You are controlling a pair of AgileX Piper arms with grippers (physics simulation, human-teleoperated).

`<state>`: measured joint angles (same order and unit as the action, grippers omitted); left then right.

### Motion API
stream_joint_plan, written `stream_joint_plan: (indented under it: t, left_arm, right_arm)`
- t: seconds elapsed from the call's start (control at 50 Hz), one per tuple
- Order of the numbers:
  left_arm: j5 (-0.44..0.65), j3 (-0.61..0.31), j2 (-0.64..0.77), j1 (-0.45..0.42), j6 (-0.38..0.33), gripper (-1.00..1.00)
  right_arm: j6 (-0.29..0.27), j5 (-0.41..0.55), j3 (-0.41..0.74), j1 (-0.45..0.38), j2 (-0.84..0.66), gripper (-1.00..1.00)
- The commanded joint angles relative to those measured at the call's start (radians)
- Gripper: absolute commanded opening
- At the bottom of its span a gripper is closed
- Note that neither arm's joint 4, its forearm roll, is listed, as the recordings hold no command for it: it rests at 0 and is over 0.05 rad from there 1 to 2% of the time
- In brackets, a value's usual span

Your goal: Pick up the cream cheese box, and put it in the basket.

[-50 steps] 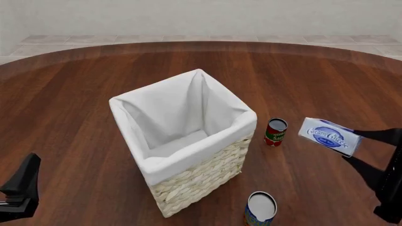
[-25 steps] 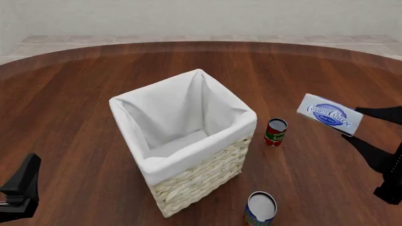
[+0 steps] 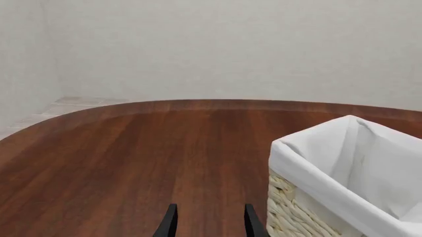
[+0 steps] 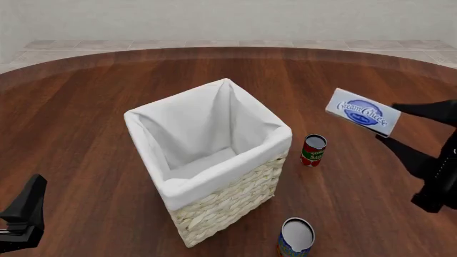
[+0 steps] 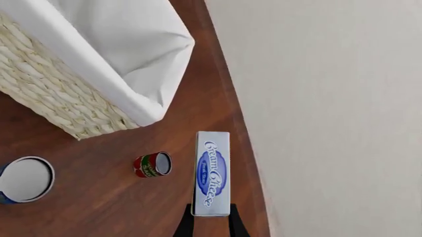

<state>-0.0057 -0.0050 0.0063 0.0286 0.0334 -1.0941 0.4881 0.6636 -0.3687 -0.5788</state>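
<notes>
Cream cheese box (image 4: 363,112), a small flat white carton with a blue oval script logo and bluish sides, hangs tilted in the air above the wooden table (image 4: 85,123). The right gripper (image 4: 391,121) is clamped on its right end, the box jutting out beyond the fingertips. It sits right of the wicker basket (image 4: 211,155), above a red can (image 4: 313,149). The left gripper (image 3: 208,228) is spread apart, holding nothing.
</notes>
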Motion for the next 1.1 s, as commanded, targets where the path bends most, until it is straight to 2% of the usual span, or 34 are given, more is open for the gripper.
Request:
stream_joint_plan:
  t: [0.02,1.1]
  left_arm:
    - [0.0,0.0,-0.001,-0.001,0.001,1.0]
    - [-0.002,0.0,-0.002,-0.005,0.006,1.0]
  right_arm:
    - [0.014,-0.046,0.021,-0.033,-0.027,-1.0]
    - [0.048,-0.185,0.064,-0.182,-0.147,-1.0]
